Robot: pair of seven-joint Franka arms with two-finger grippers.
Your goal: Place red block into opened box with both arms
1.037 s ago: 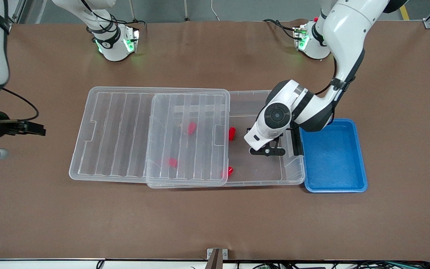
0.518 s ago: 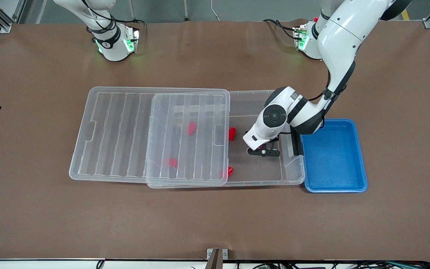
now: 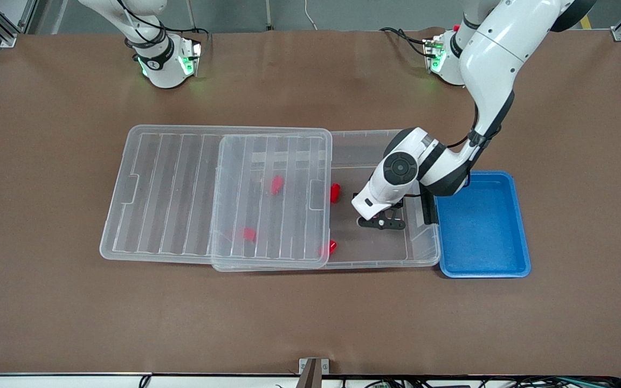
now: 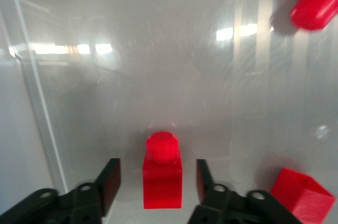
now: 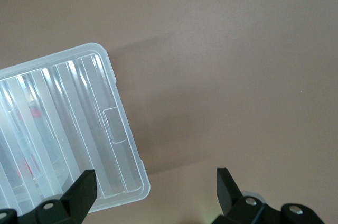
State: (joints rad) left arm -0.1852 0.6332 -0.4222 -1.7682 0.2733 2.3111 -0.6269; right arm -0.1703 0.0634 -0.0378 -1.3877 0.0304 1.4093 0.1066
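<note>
So: left gripper (image 4: 158,192) jaws parted, standing either side of small bright red stepped plastic block (image 4: 162,170) without pinching, down inside clear shallow plastic box (image 3: 375,263). Lying on box floor, stud sideways, squarely between jaws. Ribbed clear lid (image 3: 181,194) slid aside. Right gripper (image 5: 153,192) jaws wide, empty, waiting above brown counter (image 5: 237,65).

Left gripper (image 4: 158,184) now parted around the red block (image 4: 162,170); right gripper nearly gone from front view.
</note>
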